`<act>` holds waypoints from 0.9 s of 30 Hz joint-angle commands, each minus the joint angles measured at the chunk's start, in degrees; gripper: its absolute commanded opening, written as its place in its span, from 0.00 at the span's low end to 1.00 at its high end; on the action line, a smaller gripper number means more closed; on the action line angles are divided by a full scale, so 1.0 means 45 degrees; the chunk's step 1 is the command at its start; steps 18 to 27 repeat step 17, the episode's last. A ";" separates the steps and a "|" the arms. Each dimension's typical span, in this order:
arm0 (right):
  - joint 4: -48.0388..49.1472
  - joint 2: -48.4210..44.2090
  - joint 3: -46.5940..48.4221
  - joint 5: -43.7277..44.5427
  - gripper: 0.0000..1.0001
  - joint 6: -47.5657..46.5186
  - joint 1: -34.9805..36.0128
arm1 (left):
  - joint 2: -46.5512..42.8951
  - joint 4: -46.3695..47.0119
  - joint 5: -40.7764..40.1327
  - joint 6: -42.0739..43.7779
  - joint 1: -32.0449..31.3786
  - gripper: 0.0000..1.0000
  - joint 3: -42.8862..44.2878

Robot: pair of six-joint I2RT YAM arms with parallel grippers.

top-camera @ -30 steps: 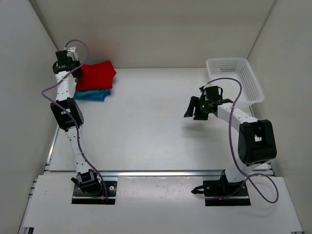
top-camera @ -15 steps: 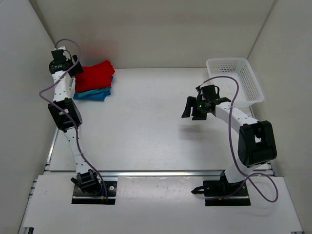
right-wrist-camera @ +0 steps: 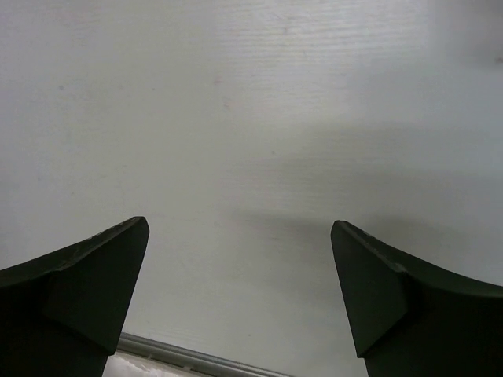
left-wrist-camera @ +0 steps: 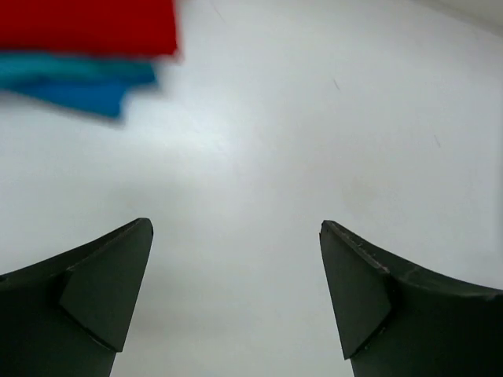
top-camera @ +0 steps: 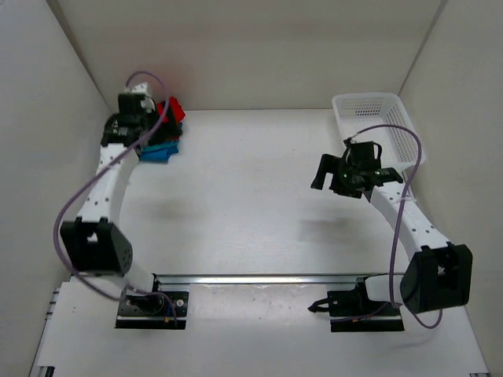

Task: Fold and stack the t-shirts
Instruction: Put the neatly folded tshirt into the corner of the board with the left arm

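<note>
The left gripper (left-wrist-camera: 236, 228) hangs with its jaws spread wide and nothing between them. The stack lies ahead of the jaws and off to their left, clear of both fingertips: the red shirt (left-wrist-camera: 86, 23) on top, the teal shirt (left-wrist-camera: 71, 69) under it, the blue shirt (left-wrist-camera: 78, 96) lowest, with their edges roughly in line. Piled this way the folding looks done, which would explain the empty jaws. The right gripper (right-wrist-camera: 240, 224) is also wide open and empty, with only bare table (right-wrist-camera: 251, 118) ahead of its jaws; the basket (top-camera: 369, 97) sits near it, outside them
</note>
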 commanded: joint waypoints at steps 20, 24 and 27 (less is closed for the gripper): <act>-0.0793 -0.2610 -0.2014 0.0562 0.99 0.0149 0.0160 | -0.5905 -0.0948 -0.1860 -0.3242 -0.3952 0.99 -0.9236; -0.0793 -0.2610 -0.2014 0.0562 0.99 0.0149 0.0160 | -0.5905 -0.0948 -0.1860 -0.3242 -0.3952 0.99 -0.9236; -0.0793 -0.2610 -0.2014 0.0562 0.99 0.0149 0.0160 | -0.5905 -0.0948 -0.1860 -0.3242 -0.3952 0.99 -0.9236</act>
